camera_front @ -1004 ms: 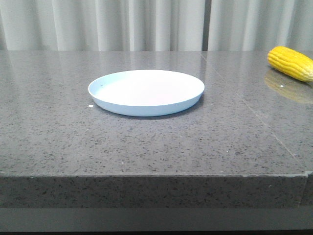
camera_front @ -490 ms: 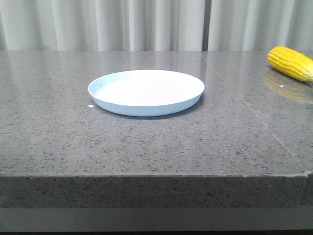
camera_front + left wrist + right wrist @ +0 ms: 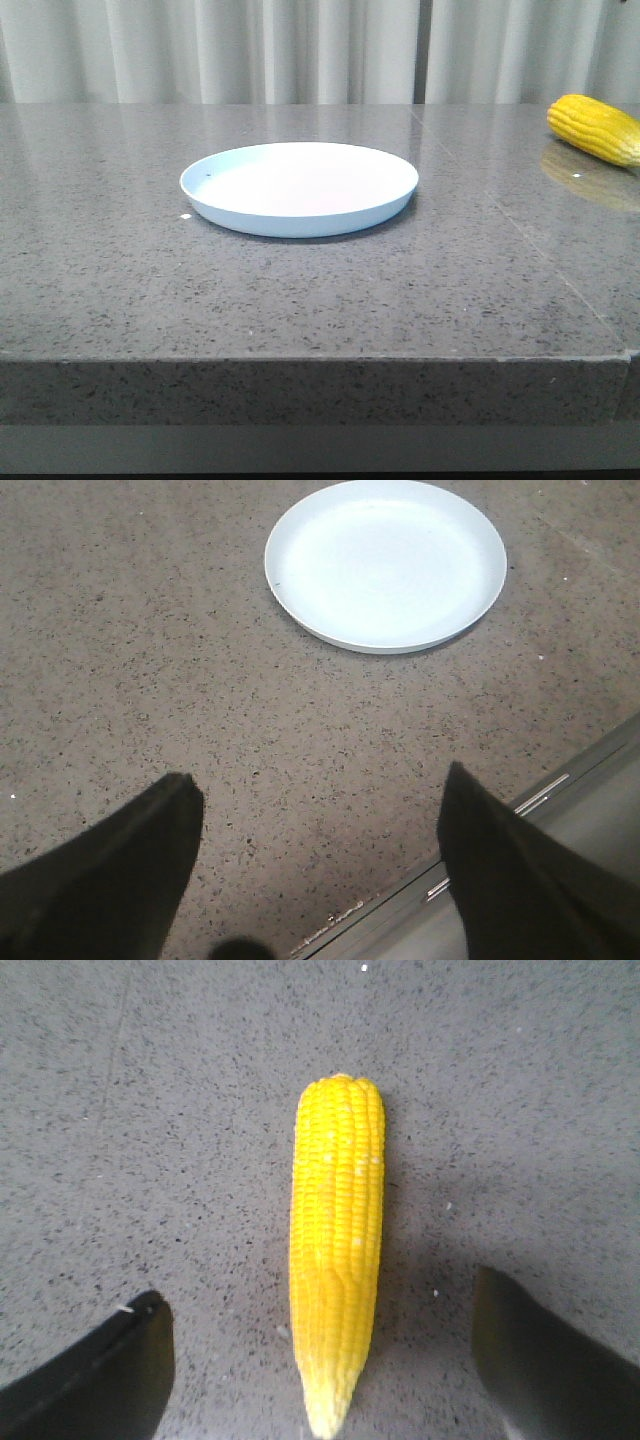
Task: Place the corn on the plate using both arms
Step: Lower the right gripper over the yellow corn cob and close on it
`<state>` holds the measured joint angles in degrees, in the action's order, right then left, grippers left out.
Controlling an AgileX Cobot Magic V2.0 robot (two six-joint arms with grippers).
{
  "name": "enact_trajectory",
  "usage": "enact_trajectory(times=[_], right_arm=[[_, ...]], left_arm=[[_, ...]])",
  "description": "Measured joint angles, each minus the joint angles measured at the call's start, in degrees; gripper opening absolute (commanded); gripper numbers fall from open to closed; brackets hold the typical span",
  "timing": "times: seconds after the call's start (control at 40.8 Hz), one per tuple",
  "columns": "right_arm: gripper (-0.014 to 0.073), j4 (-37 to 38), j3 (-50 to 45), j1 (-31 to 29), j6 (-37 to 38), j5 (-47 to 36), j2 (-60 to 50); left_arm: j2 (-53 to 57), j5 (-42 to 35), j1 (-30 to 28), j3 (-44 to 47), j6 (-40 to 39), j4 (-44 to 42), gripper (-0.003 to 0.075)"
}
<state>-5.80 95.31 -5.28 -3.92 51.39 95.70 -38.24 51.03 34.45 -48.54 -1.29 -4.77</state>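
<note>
The pale blue-white plate (image 3: 298,188) rests in the middle of the grey stone table with nothing on it; it also shows in the left wrist view (image 3: 385,562). A yellow corn cob (image 3: 597,128) lies at the far right of the table, partly cut off by the front view's edge. In the right wrist view the corn (image 3: 337,1235) lies lengthwise, its pale tip between the wide-apart fingers of my right gripper (image 3: 320,1360), which is open and hangs above it. My left gripper (image 3: 318,825) is open over bare table near the front edge, short of the plate. Only the tips of my right gripper show in the front view.
The table's front edge (image 3: 480,865) runs just under my left gripper. A seam (image 3: 530,240) crosses the tabletop between plate and corn. White curtains (image 3: 300,50) hang behind the table.
</note>
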Motion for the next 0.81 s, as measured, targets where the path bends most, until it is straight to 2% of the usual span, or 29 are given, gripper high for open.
enact_trajectory(times=[0.269, 0.808], right_arm=[[0.0625, 0.0, 2.9, 0.0, 0.0, 0.3, 9.0], [0.0623, 0.0, 3.2, 0.0, 0.0, -7.2, 17.9]], left_arm=[[0.0, 0.0, 0.0, 0.0, 0.0, 0.0, 0.0482], [0.0, 0.0, 0.0, 0.0, 0.0, 0.0, 0.0482]])
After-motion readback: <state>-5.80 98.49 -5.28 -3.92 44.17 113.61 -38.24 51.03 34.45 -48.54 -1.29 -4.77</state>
